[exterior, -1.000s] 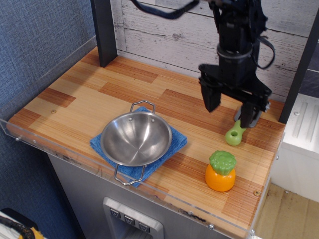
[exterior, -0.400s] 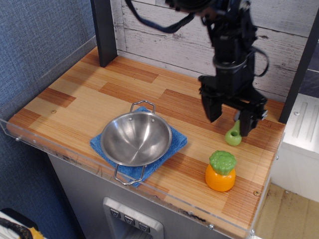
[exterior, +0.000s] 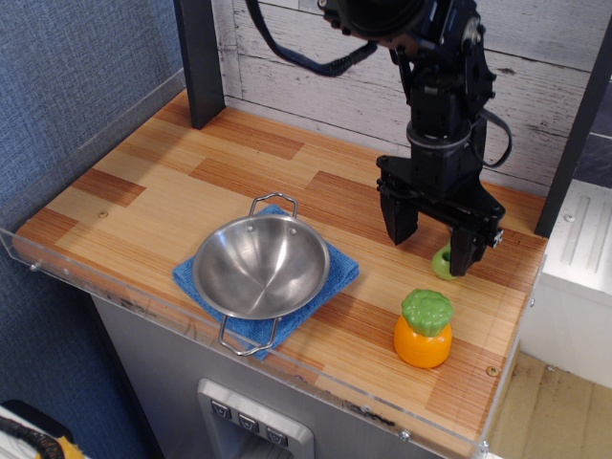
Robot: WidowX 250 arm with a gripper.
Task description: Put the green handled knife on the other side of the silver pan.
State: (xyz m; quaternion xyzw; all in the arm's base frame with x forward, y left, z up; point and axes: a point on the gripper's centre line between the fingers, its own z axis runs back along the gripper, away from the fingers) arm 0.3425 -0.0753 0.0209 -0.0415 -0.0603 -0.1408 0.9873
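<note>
Silver pan sitting empty on a blue cloth. Right of it, the claw is hanging spread, hiding most of the green handled knife.

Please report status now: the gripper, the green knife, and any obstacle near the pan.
Gripper open, low over green handled knife. Knife on table, not gripped. Silver pan on blue cloth, path open.

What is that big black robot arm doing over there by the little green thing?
The end effector is open and low over the green handled knife, which lies on the wooden table, mostly hidden behind one finger. It has not picked the knife up. The silver pan sits empty on a blue cloth to the left, and an orange toy with a green top stands nearby.
</note>
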